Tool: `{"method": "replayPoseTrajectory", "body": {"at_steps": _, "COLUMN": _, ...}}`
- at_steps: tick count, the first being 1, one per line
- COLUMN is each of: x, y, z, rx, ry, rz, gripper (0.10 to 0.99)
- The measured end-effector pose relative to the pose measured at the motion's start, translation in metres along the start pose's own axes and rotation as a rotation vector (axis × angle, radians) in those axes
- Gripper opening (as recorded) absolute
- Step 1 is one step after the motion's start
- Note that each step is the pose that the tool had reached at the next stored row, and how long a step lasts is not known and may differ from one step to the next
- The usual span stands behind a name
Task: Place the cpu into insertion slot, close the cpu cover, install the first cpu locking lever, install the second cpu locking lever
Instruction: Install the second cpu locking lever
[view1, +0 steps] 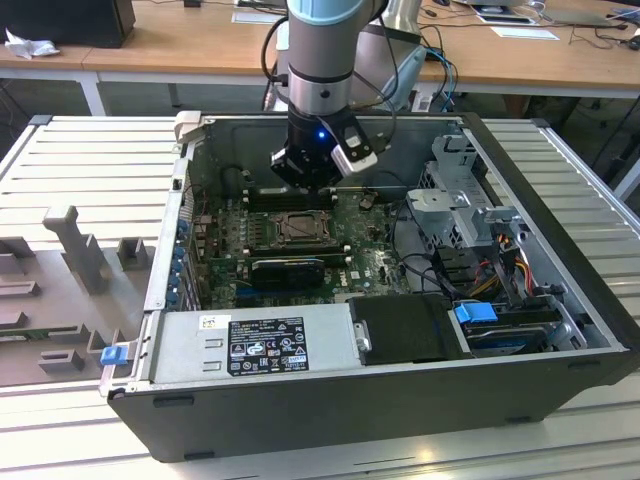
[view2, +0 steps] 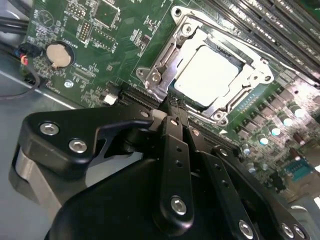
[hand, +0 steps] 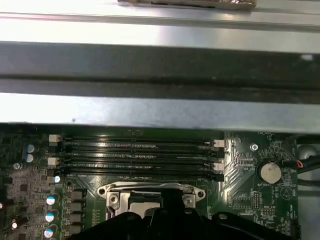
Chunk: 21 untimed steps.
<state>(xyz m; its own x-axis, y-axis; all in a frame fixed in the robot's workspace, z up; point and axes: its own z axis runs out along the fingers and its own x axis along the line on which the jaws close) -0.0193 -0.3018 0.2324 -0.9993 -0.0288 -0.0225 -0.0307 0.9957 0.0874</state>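
The cpu (view2: 207, 74) lies flat in the insertion slot (view1: 297, 228), its pale face showing through the window of the cpu cover (view2: 161, 64). The silver cover lies down over the socket, and its far edge (hand: 150, 191) shows in the first wrist view. I cannot tell how the locking levers stand. My gripper (view2: 175, 104) hangs just off one side of the socket, slightly above the board, its black fingers (view2: 169, 131) shut together on nothing. In the exterior view the gripper (view1: 303, 188) sits directly behind the socket, inside the open computer case.
Long black memory slots (hand: 135, 155) run beside the socket. A round coin battery (view2: 59, 54) sits on the green board. A long black card (view1: 290, 268), the power supply (view1: 265, 343) and a drive cage (view1: 462, 205) crowd the case. The case wall (hand: 160, 105) rises behind the slots.
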Motion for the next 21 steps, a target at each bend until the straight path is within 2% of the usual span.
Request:
{"method": "replayPoseTrajectory", "body": {"at_steps": 2, "x": -0.0001, "y": -0.0006, "z": -0.0015, "rx": 0.0, "ry": -0.0001, "rz": 0.0, "gripper": 0.106}}
{"method": "replayPoseTrajectory", "body": {"at_steps": 9, "x": 0.0002, "y": -0.0105, "z": -0.0025, "rx": 0.0, "ry": 0.0, "rz": 0.0, "gripper": 0.106}}
{"method": "replayPoseTrajectory", "body": {"at_steps": 16, "x": 0.0007, "y": -0.025, "z": -0.0038, "rx": -0.002, "ry": -0.0001, "rz": 0.0, "gripper": 0.106}}
{"method": "replayPoseTrajectory", "body": {"at_steps": 21, "x": 0.0008, "y": -0.0297, "z": -0.0039, "rx": -0.002, "ry": -0.0001, "rz": 0.0, "gripper": 0.106}}
